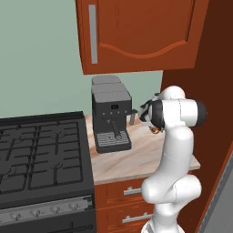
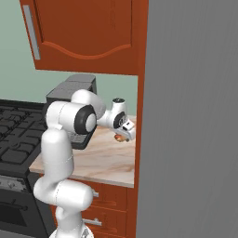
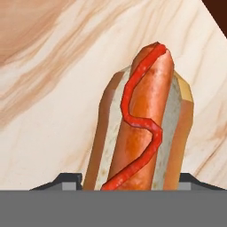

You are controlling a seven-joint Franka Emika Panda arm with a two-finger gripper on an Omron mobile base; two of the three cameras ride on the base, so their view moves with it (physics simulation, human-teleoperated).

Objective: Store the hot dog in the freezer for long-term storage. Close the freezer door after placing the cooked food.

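The hot dog (image 3: 146,124), a tan bun with a red sausage and a ketchup squiggle, lies on the marbled counter (image 3: 53,111). In the hand view my gripper (image 3: 131,181) is right over it, and its two dark fingertips (image 3: 71,179) press against the bun's two sides, shut on it. The base views show the hot dog (image 2: 121,137) (image 1: 156,130) as a small orange spot under my hand, at the counter's right end beside the wood side panel. A tall plain grey fridge surface (image 2: 190,116) rises at the right. The freezer's inside is hidden.
A dark coffee machine (image 1: 111,118) stands on the counter (image 1: 136,157) just left of my hand. A black gas stove (image 1: 41,154) lies further left. A red-brown wall cabinet (image 1: 136,32) hangs overhead, and drawers sit below the counter.
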